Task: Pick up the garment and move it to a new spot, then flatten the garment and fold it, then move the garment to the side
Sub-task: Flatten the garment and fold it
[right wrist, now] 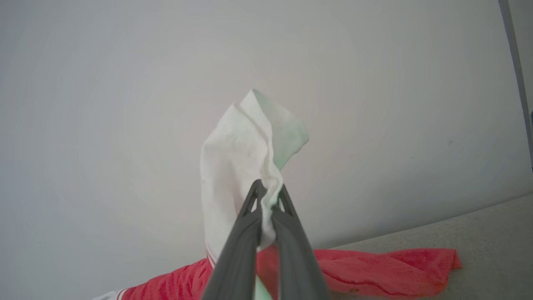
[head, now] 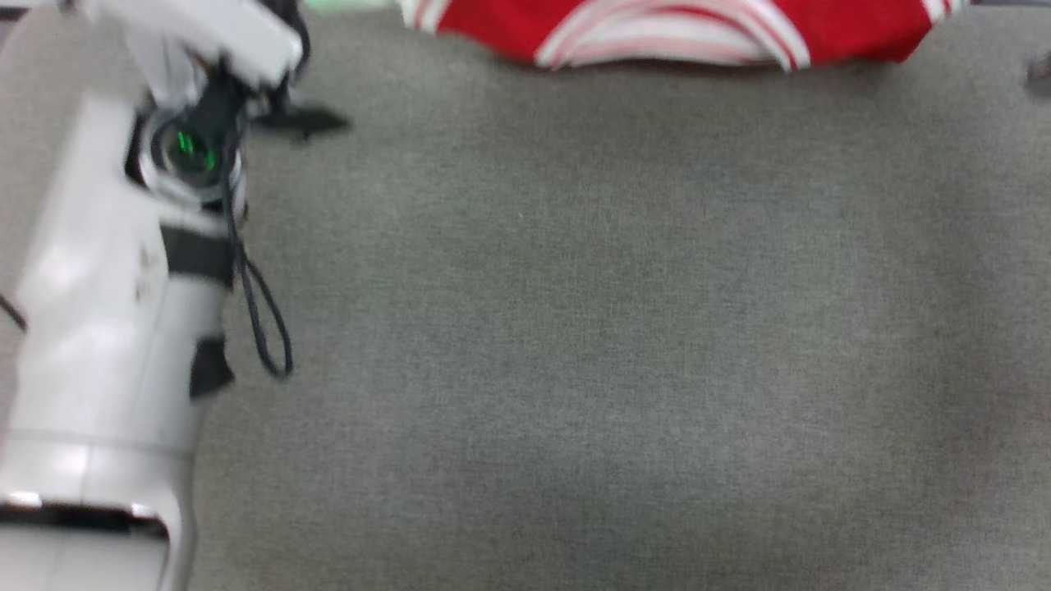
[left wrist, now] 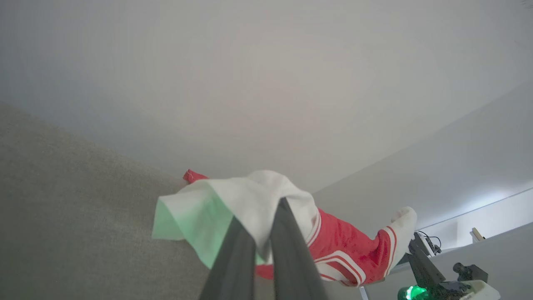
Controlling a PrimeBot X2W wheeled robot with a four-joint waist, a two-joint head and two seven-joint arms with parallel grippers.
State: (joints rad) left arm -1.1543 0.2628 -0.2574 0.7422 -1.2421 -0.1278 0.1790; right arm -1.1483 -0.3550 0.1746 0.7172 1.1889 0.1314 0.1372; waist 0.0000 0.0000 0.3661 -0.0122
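Where the grey woven surface (head: pixel 575 328) meets a plain white wall (left wrist: pixel 266 83), the garment (head: pixel 854 33) spans the top edge of the head view, red with striped trim, beyond the blurred left forearm (head: pixel 107 312). The wrist views add the grips. The left fingers (left wrist: pixel 261 213) are closed on one white sleeve. The right fingers (right wrist: pixel 270 186) are pinched on the other, with red cloth trailing onto the surface.

garment (head: pixel 681 33): held up by both sleeves, at far edge, centre to right | left forearm (head: pixel 98 328): along left side, near to far | left gripper (left wrist: pixel 260 212): pinches garment's left end | right gripper (right wrist: pixel 270 185): pinches right end
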